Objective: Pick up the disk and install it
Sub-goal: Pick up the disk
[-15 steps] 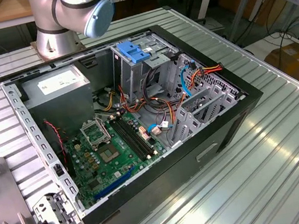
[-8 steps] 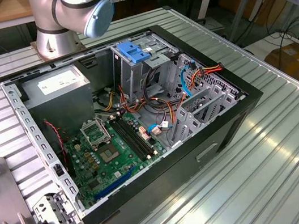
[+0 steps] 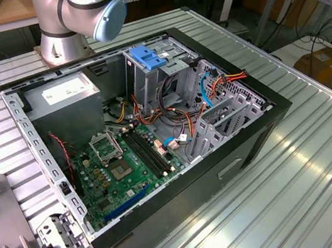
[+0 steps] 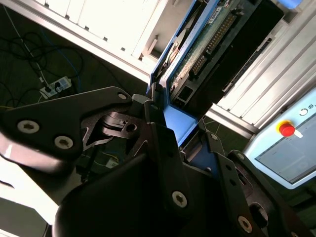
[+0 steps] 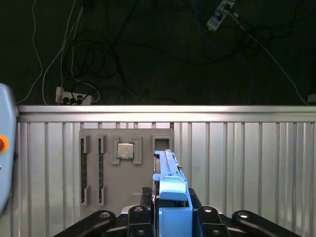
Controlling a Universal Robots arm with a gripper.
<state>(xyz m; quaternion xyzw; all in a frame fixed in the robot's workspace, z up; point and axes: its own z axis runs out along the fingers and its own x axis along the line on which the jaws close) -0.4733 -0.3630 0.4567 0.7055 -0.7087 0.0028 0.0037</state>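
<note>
Gripper [image 5: 171, 200] closed on the disk [image 5: 168, 168], held edge-on; I judge a square, firm hold matters for meeting the drive cage [image 3: 147, 86], exterior view's upper centre, without snagging cables [image 3: 179, 106].

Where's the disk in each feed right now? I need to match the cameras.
Exterior view: the open computer case sits on the ribbed metal table beside the arm's base.
First wrist view: the disk stands edge-on, clamped in the tool.
Second wrist view: the disk shows its circuit-board side, reaching out from the tool.
Shared landmark: that table, behind the disk in both wrist views.
</note>
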